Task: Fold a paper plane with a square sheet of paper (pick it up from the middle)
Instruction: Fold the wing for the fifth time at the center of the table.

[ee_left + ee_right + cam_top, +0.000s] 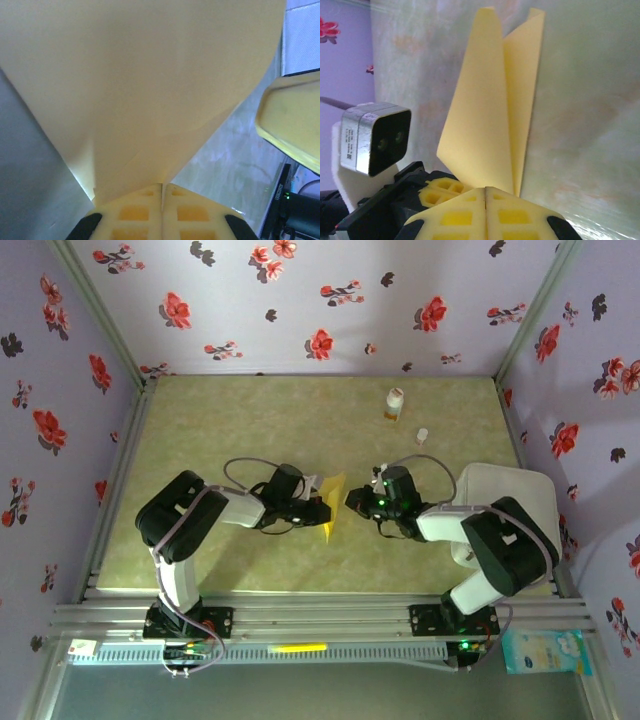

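Observation:
The square sheet of paper (331, 504), mustard yellow and folded into a narrow pointed shape, stands on edge above the mat between the two grippers. My left gripper (162, 186) is shut on its lower point, and the sheet (145, 85) fans out wide above the pads. In the right wrist view the paper (490, 115) rises as two flaps just beyond my right gripper (485, 189). That gripper's jaws are pressed together with nothing seen between them. One right finger (295, 125) hangs just off the sheet's edge. The left gripper (316, 506) and right gripper (354, 499) face each other mid-table.
A small white-and-orange bottle (394, 403) stands at the back right, with a small white cap (422, 436) near it. A white pad (505, 490) lies under the right arm. Flowered walls enclose the green mat (220, 420) on three sides.

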